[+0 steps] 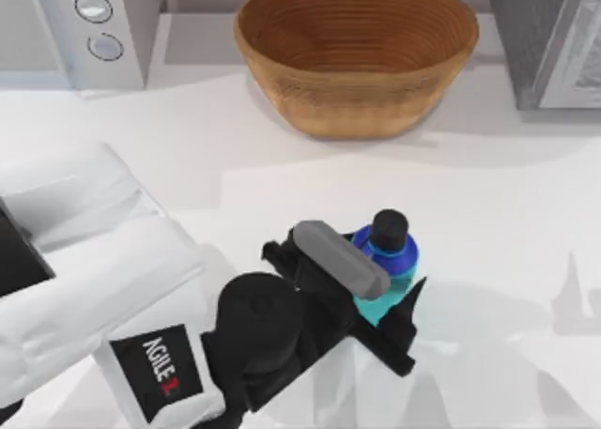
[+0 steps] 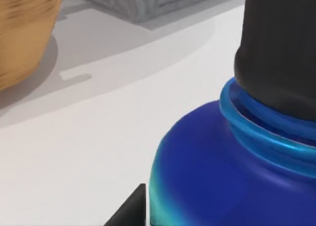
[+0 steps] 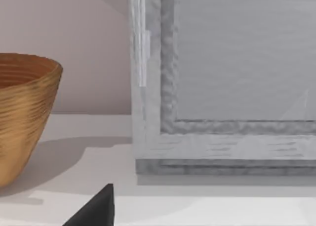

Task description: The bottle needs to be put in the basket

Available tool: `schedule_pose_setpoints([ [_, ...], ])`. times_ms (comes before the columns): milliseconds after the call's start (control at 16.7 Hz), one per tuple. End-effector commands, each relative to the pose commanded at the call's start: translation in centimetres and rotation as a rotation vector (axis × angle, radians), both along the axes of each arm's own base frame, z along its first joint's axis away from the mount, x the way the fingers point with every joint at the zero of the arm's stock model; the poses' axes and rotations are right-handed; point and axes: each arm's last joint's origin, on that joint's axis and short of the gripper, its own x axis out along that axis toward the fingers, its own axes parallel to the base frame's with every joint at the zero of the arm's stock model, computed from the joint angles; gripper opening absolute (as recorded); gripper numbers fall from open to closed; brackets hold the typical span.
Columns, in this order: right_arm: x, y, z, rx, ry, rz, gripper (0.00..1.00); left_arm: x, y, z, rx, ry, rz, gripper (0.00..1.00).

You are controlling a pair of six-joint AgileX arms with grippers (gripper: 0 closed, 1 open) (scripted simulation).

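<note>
bottle (image 1: pixel 387 260), small cyan plastic w/ dark blue shoulder & black cap: upright on white counter (image 1: pixel 488 185), well short of brown wicker basket (image 1: pixel 357 53). left gripper (image 1: pixel 376 293) fingers flank body; closure can't tell. prob. light, rigid, smooth; grip mid-body.

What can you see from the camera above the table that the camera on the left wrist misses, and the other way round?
Only the top view shows the left arm's hand around the bottle, the basket's whole ribbed inside, and a white appliance with two knobs at the back left. Only the left wrist view shows the bottle up close: the smooth black cap, the blue ring below it and the dark blue shoulder. Both show the bottle, the basket, the white table and the grey appliance at the back right.
</note>
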Motion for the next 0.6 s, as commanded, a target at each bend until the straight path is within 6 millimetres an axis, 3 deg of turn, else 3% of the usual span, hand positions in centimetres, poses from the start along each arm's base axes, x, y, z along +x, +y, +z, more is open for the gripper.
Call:
schedule_pose_setpoints([
  [480, 0.00, 0.00, 0.00, 0.000, 0.000, 0.000, 1.00, 0.00, 0.00, 0.00, 0.000, 0.000, 0.000, 0.02],
  [600, 0.00, 0.00, 0.00, 0.000, 0.000, 0.000, 1.00, 0.00, 0.00, 0.00, 0.000, 0.000, 0.000, 0.00],
])
